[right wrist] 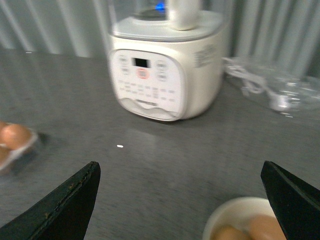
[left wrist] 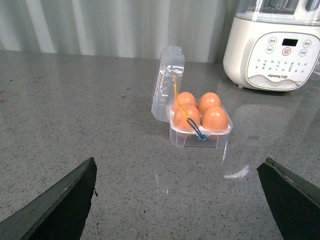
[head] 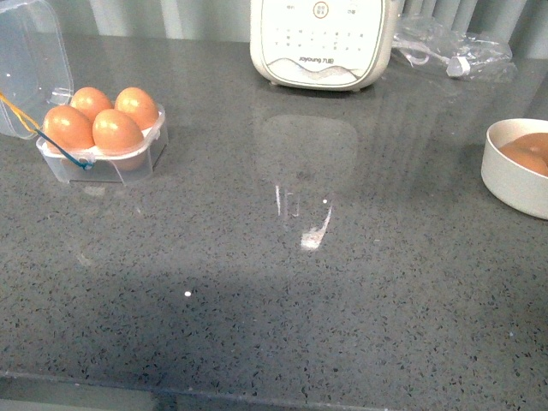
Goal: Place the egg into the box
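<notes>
The box sits on the grey speckled counter over on the left arm's side. Its clear lid stands open behind it, and four brown eggs fill all its cups. On the right arm's side a white bowl, cut by the frame edge, holds more brown eggs. Between them at the far edge stands a white appliance, with crumpled clear plastic just beside it.

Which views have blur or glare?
Front view: sharp, with a white glare streak on the countertop in front of the appliance. Left wrist view: sharp, the box crisp. Right wrist view: soft throughout, the appliance's panel labels unreadable.
</notes>
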### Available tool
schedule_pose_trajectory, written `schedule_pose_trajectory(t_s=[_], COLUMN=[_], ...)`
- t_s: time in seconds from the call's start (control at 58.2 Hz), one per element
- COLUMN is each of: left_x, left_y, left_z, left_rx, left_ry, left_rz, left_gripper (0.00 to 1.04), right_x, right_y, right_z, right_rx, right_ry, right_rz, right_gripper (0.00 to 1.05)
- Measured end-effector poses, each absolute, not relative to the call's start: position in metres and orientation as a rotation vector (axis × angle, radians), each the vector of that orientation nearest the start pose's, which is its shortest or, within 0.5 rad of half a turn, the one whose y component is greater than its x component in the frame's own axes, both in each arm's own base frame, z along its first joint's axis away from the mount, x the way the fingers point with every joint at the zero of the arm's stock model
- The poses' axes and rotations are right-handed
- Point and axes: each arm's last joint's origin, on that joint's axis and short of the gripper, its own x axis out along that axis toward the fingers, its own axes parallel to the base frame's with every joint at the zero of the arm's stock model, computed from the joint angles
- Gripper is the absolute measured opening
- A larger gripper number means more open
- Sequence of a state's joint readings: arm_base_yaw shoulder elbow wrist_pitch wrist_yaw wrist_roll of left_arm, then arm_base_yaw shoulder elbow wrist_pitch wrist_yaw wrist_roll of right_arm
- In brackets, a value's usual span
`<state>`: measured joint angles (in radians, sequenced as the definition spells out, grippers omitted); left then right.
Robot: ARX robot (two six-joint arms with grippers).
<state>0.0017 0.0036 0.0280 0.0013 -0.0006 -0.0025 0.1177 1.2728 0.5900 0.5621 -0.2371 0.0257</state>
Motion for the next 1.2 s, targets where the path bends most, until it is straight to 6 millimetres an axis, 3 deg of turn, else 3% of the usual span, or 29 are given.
schedule_pose_trajectory(t_s=[0.12, 0.275, 0.532, 0.618, 0.858, 1.03, 1.202], left_x=[0.096, 0.096, 0.096, 0.096, 0.096, 0.096, 0.096], left_y=[0.0, 0.0, 0.0, 0.0, 0.0, 0.0, 0.0], left_z=[0.173, 0.173, 0.173, 0.173, 0.173, 0.173, 0.173], left_rx=[-0.002, -0.002, -0.002, -0.002, -0.002, -0.002, -0.002], left_ry=[-0.026, -0.026, -0.026, -0.026, -0.026, -0.026, -0.026], left_rz=[0.002, 0.002, 0.002, 0.002, 0.002, 0.002, 0.002], left_gripper=[0.98, 0.98, 0.98, 0.98, 0.98, 0.98, 0.98], right_x=[0.236, 0.204, 0.174, 0.163, 0.146, 0.138, 0.131], right_y=[0.005, -0.035, -0.06, -0.05, -0.028, -0.019, -0.013], right_z=[0.24, 0.262, 0.271, 0.258, 0.221, 0.207, 0.196], right_rx=[-0.017, -0.056, -0.049, -0.017, -0.009, -0.01, -0.01], right_ry=[0.091, 0.001, -0.069, -0.01, 0.009, 0.005, 0.003], right_rz=[0.201, 0.016, -0.109, -0.021, -0.009, -0.008, -0.006], right_gripper=[0.97, 0.97, 0.97, 0.78, 0.32, 0.04, 0.03])
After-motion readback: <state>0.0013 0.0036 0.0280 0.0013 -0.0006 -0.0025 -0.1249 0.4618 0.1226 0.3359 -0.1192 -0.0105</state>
